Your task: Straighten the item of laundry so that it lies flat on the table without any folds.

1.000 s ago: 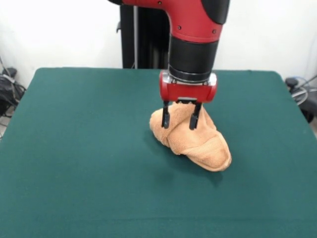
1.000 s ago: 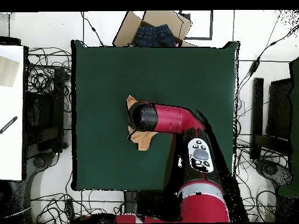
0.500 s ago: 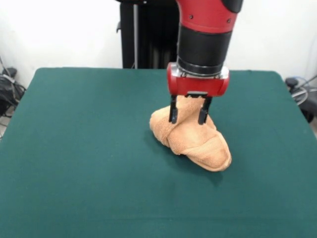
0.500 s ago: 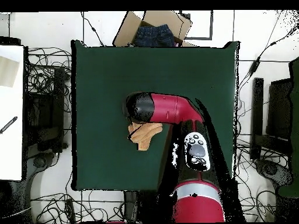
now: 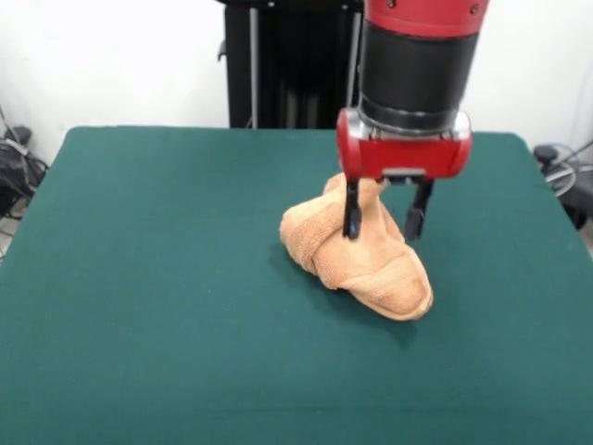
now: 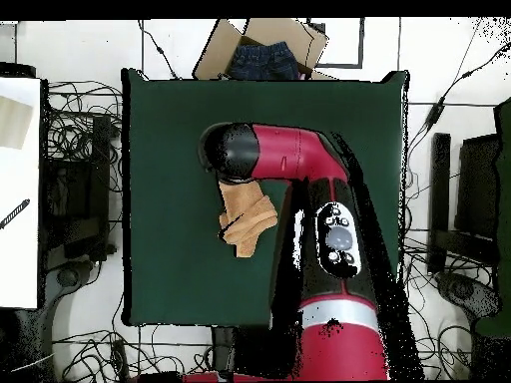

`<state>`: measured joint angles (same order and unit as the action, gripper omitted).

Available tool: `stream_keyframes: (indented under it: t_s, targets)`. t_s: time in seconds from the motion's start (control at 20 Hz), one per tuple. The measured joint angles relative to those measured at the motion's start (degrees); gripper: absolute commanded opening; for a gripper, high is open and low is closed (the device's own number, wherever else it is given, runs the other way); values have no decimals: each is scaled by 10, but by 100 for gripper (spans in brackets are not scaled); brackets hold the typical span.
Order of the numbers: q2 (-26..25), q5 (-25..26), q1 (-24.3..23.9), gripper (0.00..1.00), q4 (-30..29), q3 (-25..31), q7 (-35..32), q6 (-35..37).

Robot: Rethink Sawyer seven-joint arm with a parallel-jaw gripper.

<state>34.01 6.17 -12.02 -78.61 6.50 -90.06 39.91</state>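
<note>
Green felt covers the table (image 5: 139,278), and a white wall is seen behind it. The towel (image 5: 357,255) is bunched in a soft heap near the middle of the table, below the fingers and off to one side. The gripper (image 5: 382,222) is held above the heap with its two dark fingers (image 5: 352,215) spread apart; one finger is seen against the upper fold of cloth, the other just off the heap's side toward the table edge. Nothing is seen to be pinched, though contact between the nearer finger and the cloth cannot be ruled out. In the overhead view the towel (image 6: 247,221) is partly uncovered just below the wrist, with the gripper itself hidden under the arm.

The towel is judged to be light, limp and thick-piled, so it should drape and drag on the felt rather than slide freely; no harm from squeezing is expected. A free corner or hem would be the best place for a hold, but no corner is clearly exposed, and the raised fold below the fingers is the most reachable spot. A pinch on several layers at once would likely lift the whole bundle unopened.

Compared with a second ago, the gripper has been shifted sideways and raised slightly, and the heap's outline on the table appears largely unchanged apart from its peak.
</note>
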Motion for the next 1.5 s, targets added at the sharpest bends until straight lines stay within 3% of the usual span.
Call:
stream_keyframes:
  t_s: [0.3, 0.65, 1.5]
  targets:
    - [-66, 9, -22, 100, 80, 33, 0, 0]
    - [-88, 35, -37, 100, 73, 42, 0, 0]
    - [58, 44, -36, 100, -72, 44, 0, -4]
